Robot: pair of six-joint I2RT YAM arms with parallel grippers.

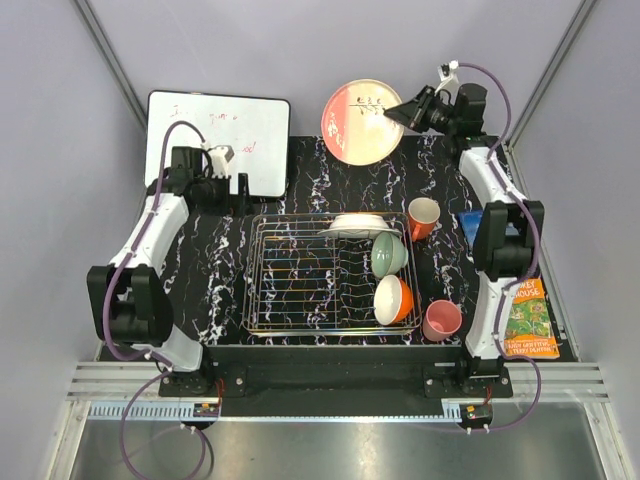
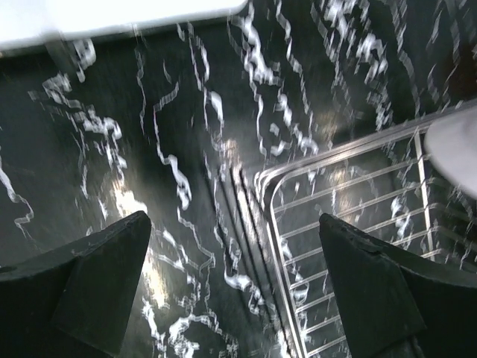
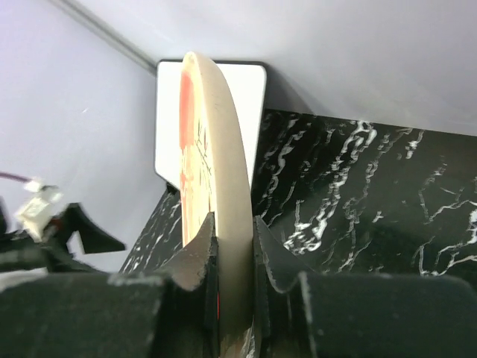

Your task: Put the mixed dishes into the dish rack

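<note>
The right end effector [image 1: 398, 112] grips the leaf-sprig plate [image 1: 358, 125] by its rim, aloft beyond the dish rack [image 1: 300, 285]; the left end effector [image 2: 232, 253] hangs released. Next, I judge, the plate must drop edge-on between free tines.

Dish rack [image 1: 252, 275] was shiny silver metal wire; pink-cream plate [image 1: 362, 122], upper centre, was smooth and glossy-glazed; table [image 1: 215, 260] top was black, white-veined, glossy like polished marble; fingers [image 3: 195, 257] of right gripper [image 3: 235, 224] were matt black plastic, rough-edged.
</note>
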